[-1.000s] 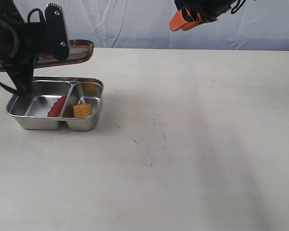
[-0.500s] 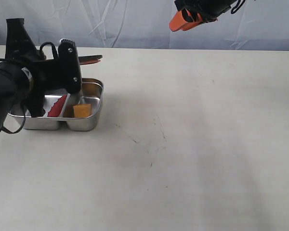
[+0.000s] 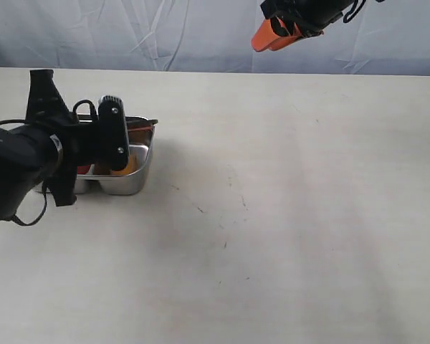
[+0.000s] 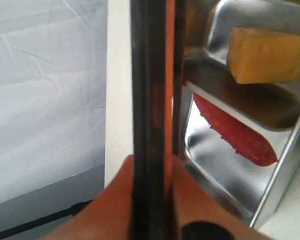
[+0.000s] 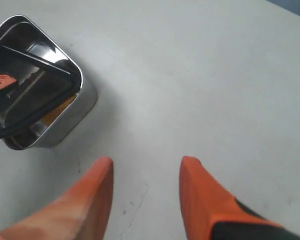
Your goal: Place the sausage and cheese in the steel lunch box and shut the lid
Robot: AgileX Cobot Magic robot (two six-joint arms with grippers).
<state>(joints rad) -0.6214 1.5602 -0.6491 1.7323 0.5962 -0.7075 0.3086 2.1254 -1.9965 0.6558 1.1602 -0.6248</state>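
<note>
The steel lunch box [image 3: 126, 183] stands at the table's left. The red sausage [image 4: 236, 136] lies in one compartment and the yellow-orange cheese [image 4: 268, 56] in the other. My left gripper [image 4: 152, 161] is shut on the dark lid [image 4: 149, 90], which shows edge-on there with its orange seal. The lid [image 3: 140, 123] hangs tilted just over the box, its far edge near the back rim. The left arm [image 3: 29, 165] hides most of the box in the exterior view. My right gripper [image 3: 276, 32] is open and empty, high above the table's far side. From there the lid [image 5: 30, 85] covers most of the box [image 5: 76, 116].
The pale table top [image 3: 287, 215] stretches to the right of the box, with faint dark scuffs [image 3: 233, 193] near its middle. A wrinkled blue-grey backdrop [image 3: 201, 29] closes off the far edge.
My left arm has come down and forward with the lid, from well above the box's back edge to just over the box. The right gripper has stayed put.
</note>
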